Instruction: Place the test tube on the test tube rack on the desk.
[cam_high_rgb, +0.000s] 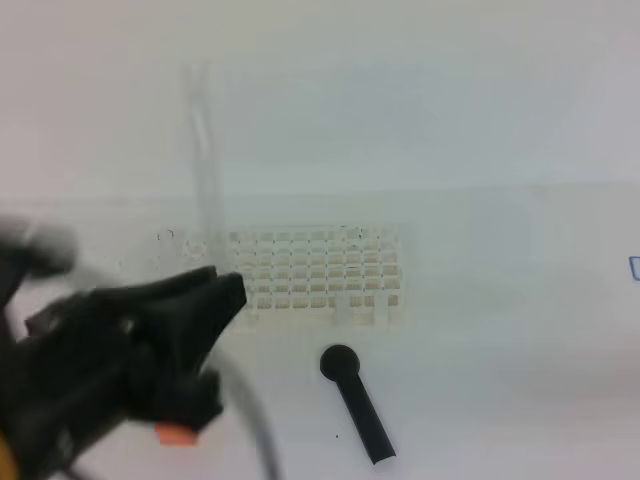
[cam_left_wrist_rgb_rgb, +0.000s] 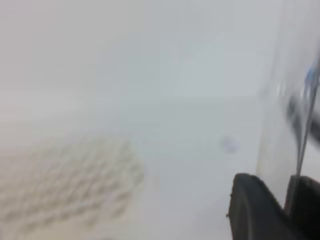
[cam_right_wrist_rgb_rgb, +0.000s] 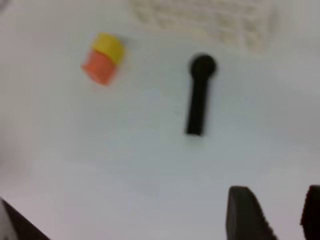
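The test tube (cam_high_rgb: 204, 160) stands nearly upright, faint against the white desk (cam_high_rgb: 500, 380), with its lower end at the left end of the test tube rack (cam_high_rgb: 315, 275). My left gripper (cam_high_rgb: 222, 285) is shut on the tube's lower part. In the left wrist view the tube (cam_left_wrist_rgb_rgb: 275, 100) rises between the black fingers (cam_left_wrist_rgb_rgb: 250, 210), and the rack (cam_left_wrist_rgb_rgb: 65, 180) lies blurred at lower left. My right gripper (cam_right_wrist_rgb_rgb: 277, 210) is open and empty above the desk, out of the exterior view. The rack (cam_right_wrist_rgb_rgb: 205, 20) shows at the top of the right wrist view.
A black round-headed scoop (cam_high_rgb: 355, 400) lies in front of the rack and also shows in the right wrist view (cam_right_wrist_rgb_rgb: 199, 95). A small orange and yellow block (cam_right_wrist_rgb_rgb: 102, 59) lies left of the scoop, partly under my left arm in the exterior view (cam_high_rgb: 175, 433).
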